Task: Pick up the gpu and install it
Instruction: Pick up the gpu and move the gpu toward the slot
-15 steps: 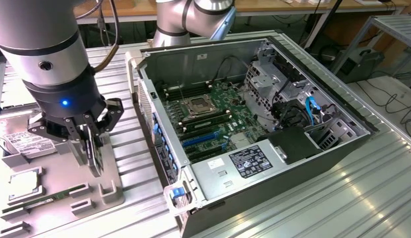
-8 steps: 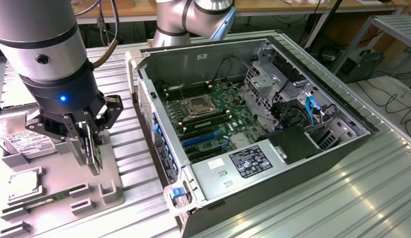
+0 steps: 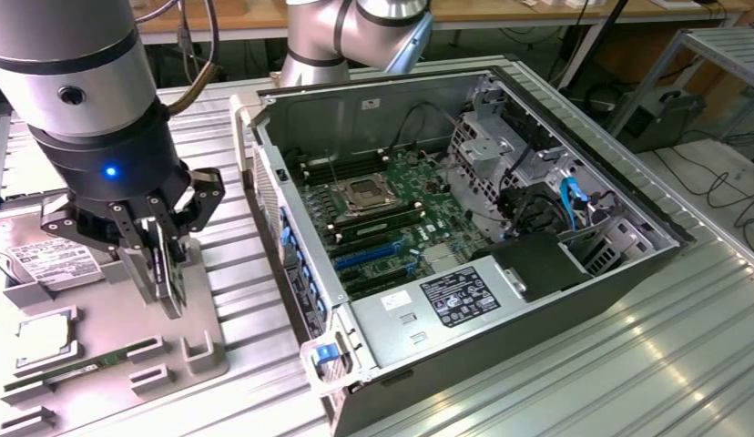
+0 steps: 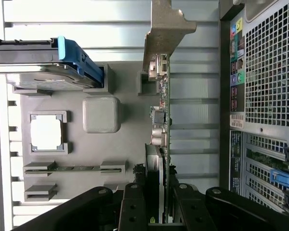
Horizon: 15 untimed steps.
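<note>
Right now fingers (image 4: 134,207) are gripping the gpu (image 3: 173,287) by one edge. The card's hanging upright, edge-on, over the grey holder tray (image 3: 213,305) on the desk (image 3: 620,382), on the exterior view's left of the open PC case (image 3: 390,100). Its silver bracket (image 4: 164,29) is pointing away from the fingers; can't tell if the card's clear of the tray.

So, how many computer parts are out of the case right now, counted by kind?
gpu, held in the gripper: 1
hard drive: 1
processor chip: 1
RAM stick: 1
Total: 4
</note>
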{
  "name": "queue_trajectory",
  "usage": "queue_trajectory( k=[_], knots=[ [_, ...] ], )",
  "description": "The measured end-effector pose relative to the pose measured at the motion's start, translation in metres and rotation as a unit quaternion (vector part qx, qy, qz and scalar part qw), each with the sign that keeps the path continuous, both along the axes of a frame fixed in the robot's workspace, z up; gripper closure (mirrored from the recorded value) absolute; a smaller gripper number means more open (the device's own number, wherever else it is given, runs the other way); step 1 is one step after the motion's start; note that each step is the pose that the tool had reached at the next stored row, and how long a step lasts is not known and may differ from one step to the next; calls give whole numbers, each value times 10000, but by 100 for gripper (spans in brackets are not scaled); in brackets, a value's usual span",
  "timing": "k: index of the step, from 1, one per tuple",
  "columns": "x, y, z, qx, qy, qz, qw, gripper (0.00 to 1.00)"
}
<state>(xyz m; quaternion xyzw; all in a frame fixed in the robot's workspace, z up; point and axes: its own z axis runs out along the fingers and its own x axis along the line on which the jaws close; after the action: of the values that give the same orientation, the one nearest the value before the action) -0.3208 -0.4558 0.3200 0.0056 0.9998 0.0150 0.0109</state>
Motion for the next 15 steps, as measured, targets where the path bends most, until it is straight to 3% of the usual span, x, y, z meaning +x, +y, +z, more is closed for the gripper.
queue_trajectory(
  k=[15],
  knots=[
    [0, 0, 101, -35, 0, 0, 10000, 73]
  ],
)
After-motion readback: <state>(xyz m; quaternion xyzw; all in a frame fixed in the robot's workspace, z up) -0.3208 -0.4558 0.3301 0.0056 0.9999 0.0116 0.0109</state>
